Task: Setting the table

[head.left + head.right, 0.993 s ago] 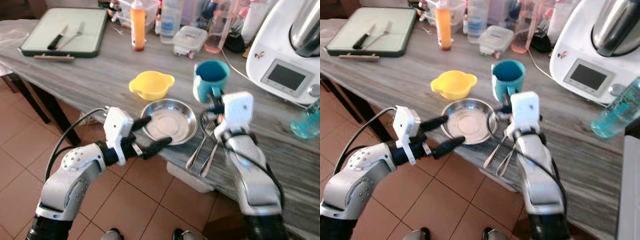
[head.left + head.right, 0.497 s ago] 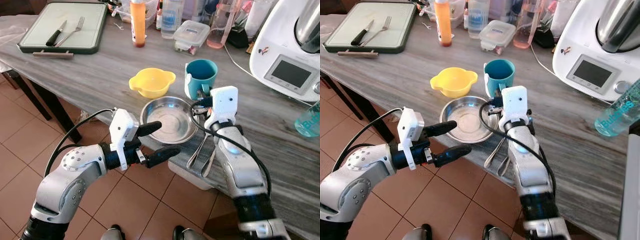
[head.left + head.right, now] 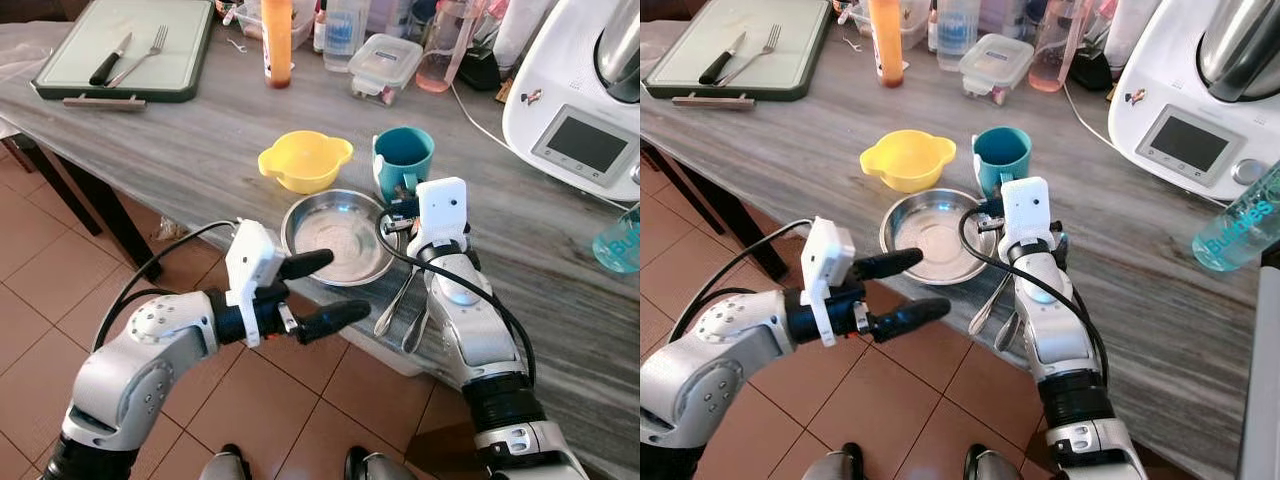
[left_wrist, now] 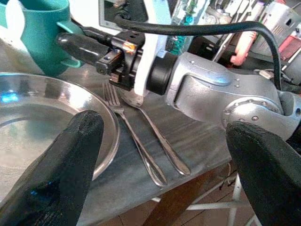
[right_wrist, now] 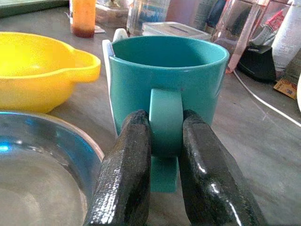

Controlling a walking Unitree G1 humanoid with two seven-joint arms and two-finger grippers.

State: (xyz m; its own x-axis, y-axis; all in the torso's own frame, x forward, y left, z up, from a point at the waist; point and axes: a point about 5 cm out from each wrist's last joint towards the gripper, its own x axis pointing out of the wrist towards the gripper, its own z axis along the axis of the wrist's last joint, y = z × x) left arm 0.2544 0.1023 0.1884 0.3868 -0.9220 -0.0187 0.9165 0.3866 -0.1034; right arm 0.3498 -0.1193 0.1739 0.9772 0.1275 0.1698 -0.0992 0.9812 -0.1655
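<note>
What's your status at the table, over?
Right gripper shut on teal mug handle. Left gripper open, off the table edge by steel plate. Yellow bowl beside the mug; fork and spoon under right arm.

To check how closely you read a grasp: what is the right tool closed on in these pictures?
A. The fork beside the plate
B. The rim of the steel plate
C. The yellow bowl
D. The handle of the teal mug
D: in the right wrist view the right tool has its two black fingers pressed on either side of the handle of the teal mug, which stands on the table behind the steel plate.
</note>
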